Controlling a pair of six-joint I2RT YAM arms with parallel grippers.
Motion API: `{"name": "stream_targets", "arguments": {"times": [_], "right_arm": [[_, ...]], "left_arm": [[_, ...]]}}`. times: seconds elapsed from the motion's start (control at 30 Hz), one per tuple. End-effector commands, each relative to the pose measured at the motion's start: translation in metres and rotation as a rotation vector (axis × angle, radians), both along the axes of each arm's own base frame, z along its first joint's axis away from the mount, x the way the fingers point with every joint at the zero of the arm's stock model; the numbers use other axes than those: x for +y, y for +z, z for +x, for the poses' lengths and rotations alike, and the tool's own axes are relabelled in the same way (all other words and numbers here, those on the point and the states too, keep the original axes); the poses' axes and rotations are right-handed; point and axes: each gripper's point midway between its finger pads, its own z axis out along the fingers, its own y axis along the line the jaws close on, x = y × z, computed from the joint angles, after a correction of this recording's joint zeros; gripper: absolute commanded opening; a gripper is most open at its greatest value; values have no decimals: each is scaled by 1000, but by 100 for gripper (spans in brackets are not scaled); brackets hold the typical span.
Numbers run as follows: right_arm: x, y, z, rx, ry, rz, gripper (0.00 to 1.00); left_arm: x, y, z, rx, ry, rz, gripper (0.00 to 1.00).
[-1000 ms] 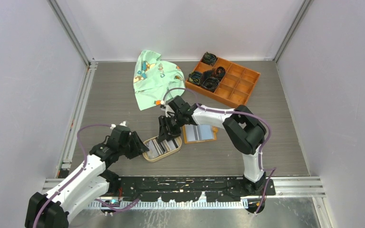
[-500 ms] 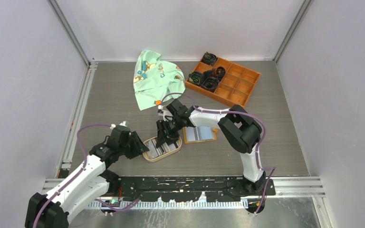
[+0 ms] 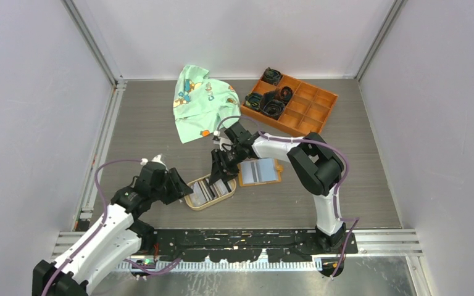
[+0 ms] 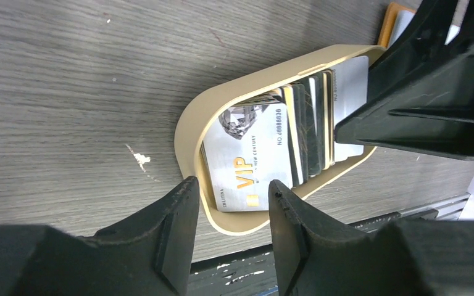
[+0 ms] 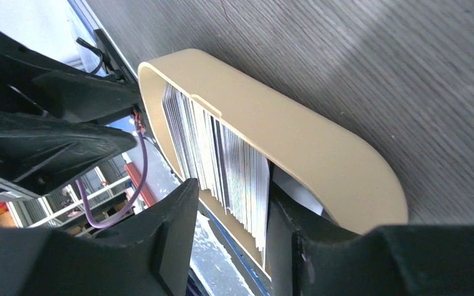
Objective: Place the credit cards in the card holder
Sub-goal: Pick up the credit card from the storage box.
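- Left arm (image 3: 108, 225) and right arm (image 3: 326, 211): white shells, black joints.
- Purple cable (image 3: 118, 162) looped along each.
- Left tool (image 4: 232, 184), right tool (image 5: 231, 185): matte black, blocky fingers.

my right gripper (image 3: 218, 179) is down at the credit cards (image 3: 206, 192) in the tan dish (image 3: 205, 207), my left gripper (image 3: 183, 185) at the dish's left end. i see the card holder (image 3: 260, 171) lying open just right of it.
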Motion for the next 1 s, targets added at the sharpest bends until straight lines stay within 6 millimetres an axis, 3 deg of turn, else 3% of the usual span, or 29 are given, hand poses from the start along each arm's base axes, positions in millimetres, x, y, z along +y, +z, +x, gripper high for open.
{"name": "stream_targets", "arguments": {"times": [0.0,0.53,0.83,0.97], "right_arm": [[1,42,10,-101,25,73,48],[-21,36,30,-184,-6,-14,41],[-30,26,36,-207,-3,-82,21],[-38,26,44,-263,-9,-114,6]], "left_arm": [[3,27,9,-77,-11,25,46],[5,48,10,-116,-36,38,46],[-1,52,13,-119,-54,19,46],[-4,58,14,-137,-67,3,46]]}}
